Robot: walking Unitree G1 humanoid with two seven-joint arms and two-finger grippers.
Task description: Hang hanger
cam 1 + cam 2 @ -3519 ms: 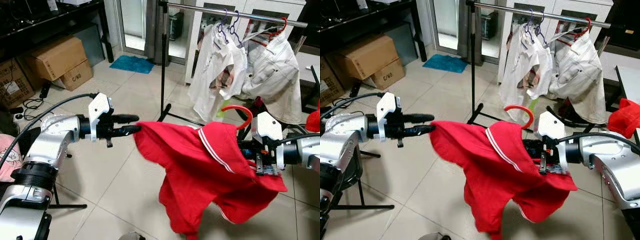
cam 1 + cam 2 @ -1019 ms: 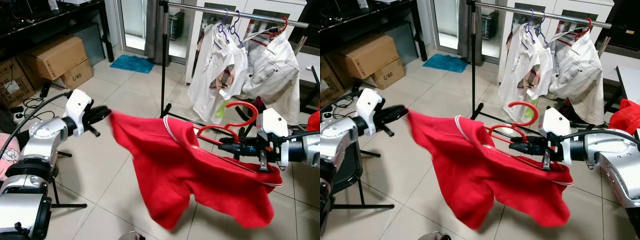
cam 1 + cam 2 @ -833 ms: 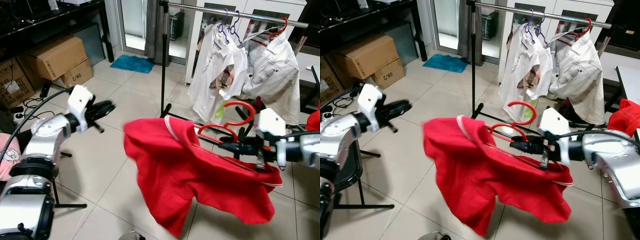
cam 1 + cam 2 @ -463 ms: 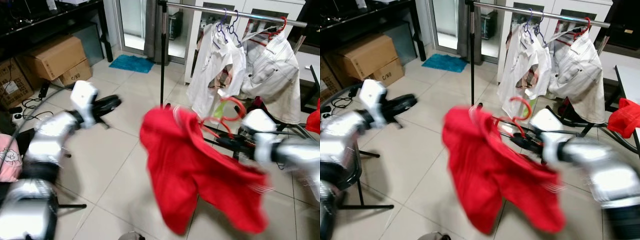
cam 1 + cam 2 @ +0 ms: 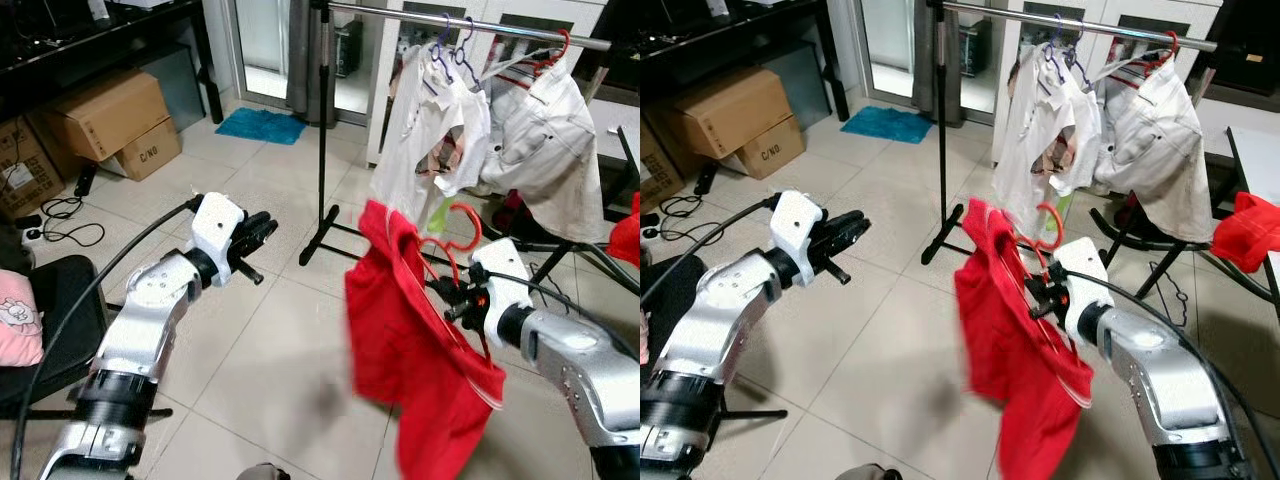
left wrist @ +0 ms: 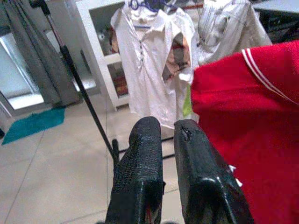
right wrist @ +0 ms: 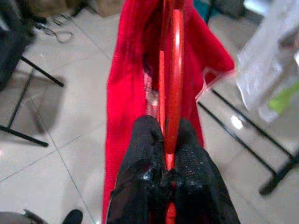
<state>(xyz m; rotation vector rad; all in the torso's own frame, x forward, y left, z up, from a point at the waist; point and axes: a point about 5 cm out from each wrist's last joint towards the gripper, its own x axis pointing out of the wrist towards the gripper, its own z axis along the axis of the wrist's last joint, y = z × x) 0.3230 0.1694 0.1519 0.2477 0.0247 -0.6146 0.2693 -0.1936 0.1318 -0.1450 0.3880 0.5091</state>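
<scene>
R gripper (image 7: 164,140): fingers pressed tight on the red hanger (image 7: 170,79), one each side of its bar; nothing else gripped.
Red hanger: runs straight out ahead of R fingers; its hook (image 5: 462,222) curls up just above the gripper, free in air, below the rack rail and not on it.
Red shirt (image 5: 410,340): on the hanger, draped around and below R gripper, hem hanging well under it toward the floor; white-striped collar edge low by R forearm.
L gripper (image 6: 166,140): fingers close together, narrow gap betw them, holding nothing; held out in air, well apart from R gripper, touching no cloth.
Ahead of L gripper: red shirt to one side, white shirt (image 6: 149,60) further out.
Rack rail (image 5: 450,18): above and beyond R gripper; carries white shirt on a purple hanger (image 5: 445,40) and a pale shirt (image 5: 545,140) on another red hanger.
Rack post (image 5: 322,120): black, upright, betw the two grippers and further back.
Beyond L gripper: cardboard boxes (image 5: 110,120) by dark shelving, blue mat (image 5: 262,126) at the doorway.
Floor (image 5: 260,370): pale tiles under both arms.
</scene>
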